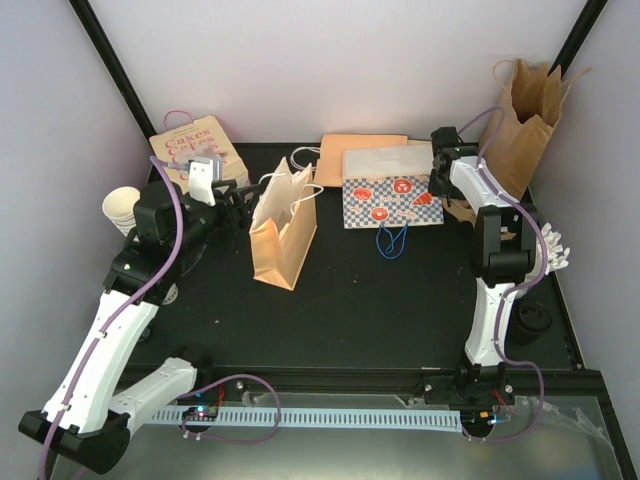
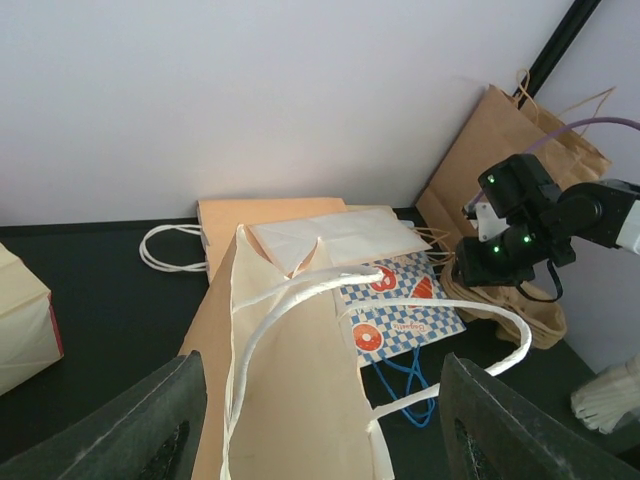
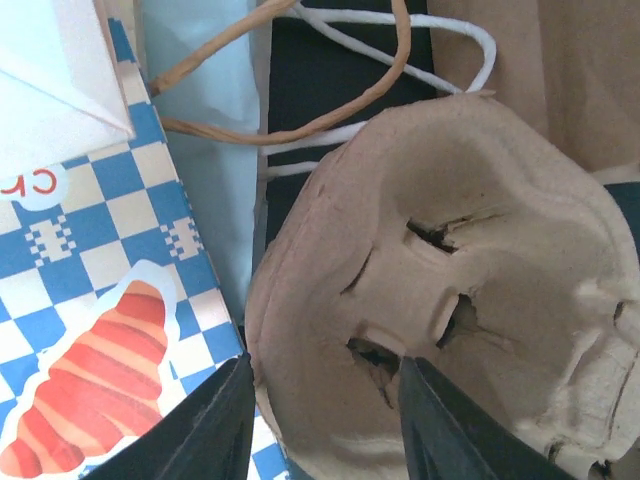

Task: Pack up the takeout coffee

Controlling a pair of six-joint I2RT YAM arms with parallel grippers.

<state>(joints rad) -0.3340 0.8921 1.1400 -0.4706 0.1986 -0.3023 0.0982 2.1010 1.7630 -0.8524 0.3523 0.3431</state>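
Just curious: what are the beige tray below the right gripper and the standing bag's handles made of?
Cup carrier: looks like moulded paper pulp, matte and fibrous, with ragged slits. Bag handles: probably twisted paper cord, white, showing spiral ridges.

Red word "Cakes" on cream bag [image 1: 195, 150] at worktop's [image 1: 380, 310] far left corner, checkered bag's [image 1: 392, 198] small lettering illegible

Bare tabletop [image 1: 380, 320] at centre; upright paper bag [image 1: 282, 235] (handles raised) mid-left.
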